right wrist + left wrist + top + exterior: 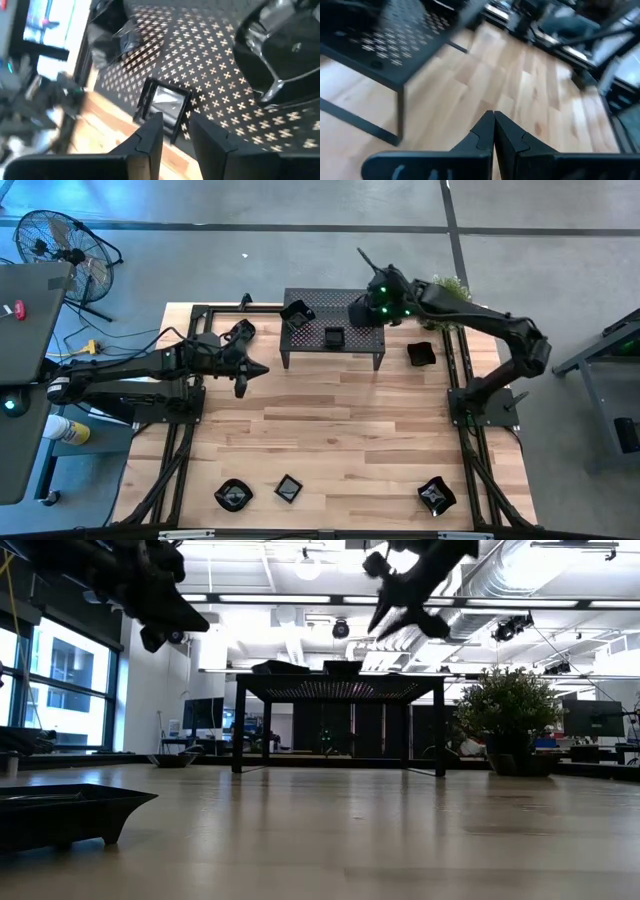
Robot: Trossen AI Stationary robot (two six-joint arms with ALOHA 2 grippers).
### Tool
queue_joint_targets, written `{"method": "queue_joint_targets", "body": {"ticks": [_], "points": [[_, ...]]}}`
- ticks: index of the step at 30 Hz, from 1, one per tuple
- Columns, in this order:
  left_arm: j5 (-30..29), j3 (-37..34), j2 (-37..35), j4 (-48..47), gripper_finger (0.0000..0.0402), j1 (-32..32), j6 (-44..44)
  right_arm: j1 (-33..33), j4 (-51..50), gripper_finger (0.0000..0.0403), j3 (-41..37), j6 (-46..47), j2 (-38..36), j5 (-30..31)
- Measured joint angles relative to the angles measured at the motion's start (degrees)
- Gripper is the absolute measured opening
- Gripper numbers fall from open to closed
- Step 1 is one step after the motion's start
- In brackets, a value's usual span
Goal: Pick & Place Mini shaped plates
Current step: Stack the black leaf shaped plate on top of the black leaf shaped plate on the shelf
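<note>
You can't make out much of the left wrist view beyond blur, and the low view cuts the near plate [70, 810] off at the frame edge. Your right arm reaches over the black perforated rack [318, 327], its right gripper [172, 131] hovering just above a small square plate [165, 105], fingers parted and holding nothing. Two more plates sit on the rack too. Your left gripper [258, 368] moves beside the rack, clenched and empty. Other plates lie along the table's [340, 440] near edge.
</note>
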Motion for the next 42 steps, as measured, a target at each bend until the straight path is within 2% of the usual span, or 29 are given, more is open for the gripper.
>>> {"method": "queue_joint_targets", "body": {"ticks": [4, 7, 10, 14, 19, 24, 28, 31, 36, 42], "points": [[4.4, 1.7, -0.3, -6.4, 0.0001, -0.1, 0.9, 6.9, -0.3, 0.0049, 0.0, -7.8, -3.8, 4.9], [5.3, 4.6, -0.3, -14.3, 0.0001, -2.1, 1.7, 13.8, 0.0, 0.001, 0.0, -11.6, -4.9, 10.5], [5.0, 6.4, -0.3, -19.9, 0.0001, -6.6, 2.0, 20.2, 2.0, 0.0013, -0.2, -16.1, -5.0, 14.9], [4.7, 7.3, 0.2, -26.4, 0.0001, -14.3, -1.2, 25.9, 10.1, 0.001, -4.3, -20.4, -5.7, 14.1], [3.9, 7.3, 3.0, -33.4, 0.0001, -25.3, -8.6, 29.0, 19.8, 0.0006, -12.8, -21.5, -8.4, 11.7], [3.6, 7.3, 8.4, -33.9, 0.001, -35.2, -14.9, 29.7, 24.0, 0.0002, -20.3, -20.4, -12.4, 11.7], [3.6, 7.3, 14.4, -32.7, 0.0051, -42.3, -20.3, 29.6, 25.8, 0.0005, -24.9, -18.4, -16.2, 11.5], [3.6, 7.2, 18.9, -27.9, 0.0092, -47.0, -22.6, 29.6, 27.1, 0.0002, -27.6, -17.9, -18.5, 11.4], [3.7, 7.2, 26.9, -17.5, 0.014, -52.2, -25.5, 29.6, 30.1, 0.0004, -30.7, -17.5, -22.0, 11.8], [3.6, 7.2, 36.2, -12.4, 0.0149, -55.6, -30.1, 29.6, 30.1, 0.0003, -31.1, -18.4, -23.7, 12.7]]}}
